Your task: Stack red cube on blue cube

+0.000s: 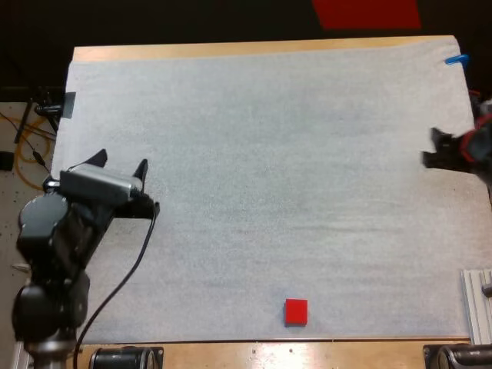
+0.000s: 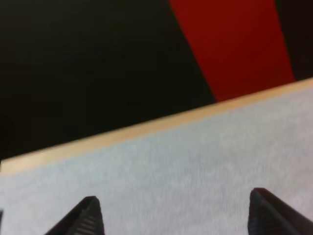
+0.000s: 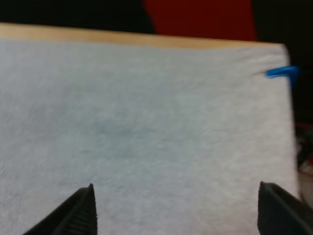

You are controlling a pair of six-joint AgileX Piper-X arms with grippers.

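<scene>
The left pincer hangs over the left part of the white mat, spread wide with nothing between its two sides. In its own wrist view, the left pincer points over bare mat toward the far edge of the wooden surface. The right pincer sits at the right edge of the mat, about midway between near and far. In its wrist view the right pincer is likewise spread apart and holds nothing, with bare mat below it. The red cube lies flat on the mat close to its near edge, slightly right of the middle and well apart from both pincers.
</scene>
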